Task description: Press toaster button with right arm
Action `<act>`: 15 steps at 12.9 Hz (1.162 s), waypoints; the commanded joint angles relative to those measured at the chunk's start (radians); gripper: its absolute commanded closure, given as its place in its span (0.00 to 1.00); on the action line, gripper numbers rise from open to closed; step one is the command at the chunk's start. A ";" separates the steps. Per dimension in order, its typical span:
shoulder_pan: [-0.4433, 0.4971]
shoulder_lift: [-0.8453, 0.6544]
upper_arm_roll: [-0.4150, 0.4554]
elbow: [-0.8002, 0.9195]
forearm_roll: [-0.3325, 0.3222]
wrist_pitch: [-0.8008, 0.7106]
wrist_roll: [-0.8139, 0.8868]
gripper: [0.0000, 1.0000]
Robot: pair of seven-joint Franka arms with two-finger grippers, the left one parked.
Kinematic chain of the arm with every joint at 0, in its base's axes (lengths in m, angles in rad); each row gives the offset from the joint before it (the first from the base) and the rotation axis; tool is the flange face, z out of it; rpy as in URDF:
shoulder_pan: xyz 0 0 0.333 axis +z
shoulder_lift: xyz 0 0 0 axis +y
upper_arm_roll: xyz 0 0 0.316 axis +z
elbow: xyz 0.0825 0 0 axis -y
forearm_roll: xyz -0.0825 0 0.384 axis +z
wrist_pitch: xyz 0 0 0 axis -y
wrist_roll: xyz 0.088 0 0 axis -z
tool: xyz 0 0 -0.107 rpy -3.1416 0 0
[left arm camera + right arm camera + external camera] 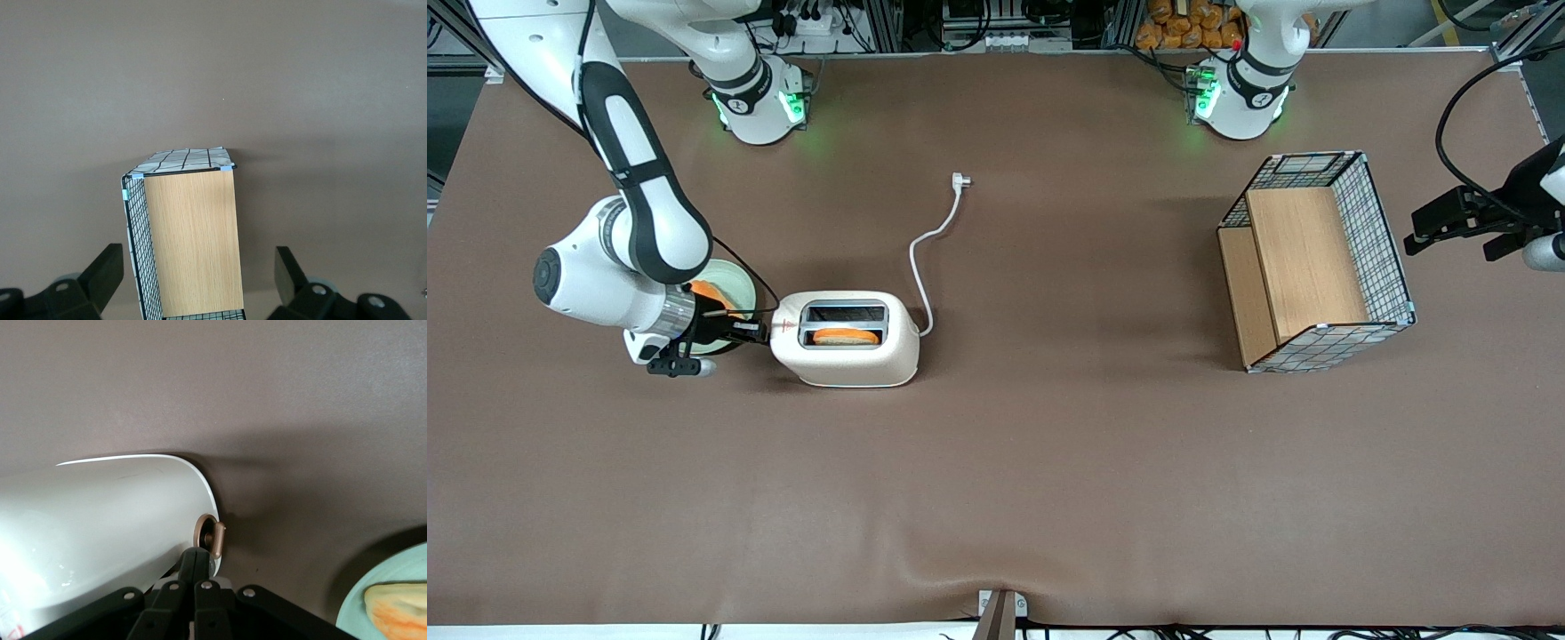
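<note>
I read the toaster [845, 356] as a smooth, glossy cream-white shell with rounded corners, sitting on the matte brown tabletop [1049, 462], toward the working arm's end. It has two long slots on top. The slot nearer the front camera holds a browned slice [845, 337]. A small red triangle mark [784, 325] sits on the top at the narrow end that faces the tool. A thin white cord [925, 258] snakes from the toaster's other narrow end, running toward one o'clock to a plug [960, 180] lying flat on the tabletop.

On the wrist camera, the toaster button [212, 537] shows as a small round nub standing out from a tan ring set in the curved end wall.

The right arm [640, 213], white with black bands and a silver wrist ring, reaches down low. In the front view its black tool [763, 332] is at nine o'clock of the toaster, right at that narrow end. The two fingers are closed together with nothing between them. In the wrist view the tool's [199, 555] tips are just beside the button and against the toaster's end. I cannot tell whether they touch the nub itself.

A pale green plate [738, 283] with an orange piece of food [710, 292] lies under the arm's wrist, near the toaster at ten o'clock. A wire-and-wood basket [1316, 267] stands well apart, at three o'clock, toward the parked arm's end.
</note>
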State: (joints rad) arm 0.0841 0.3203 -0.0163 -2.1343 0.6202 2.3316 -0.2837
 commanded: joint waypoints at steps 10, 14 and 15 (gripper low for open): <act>0.006 0.037 0.013 0.030 0.041 0.006 -0.066 1.00; 0.002 0.031 0.012 0.047 0.038 -0.029 -0.060 1.00; 0.002 0.029 0.012 0.050 0.038 -0.029 -0.060 1.00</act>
State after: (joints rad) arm 0.0842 0.3208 -0.0180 -2.1157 0.6202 2.3042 -0.3056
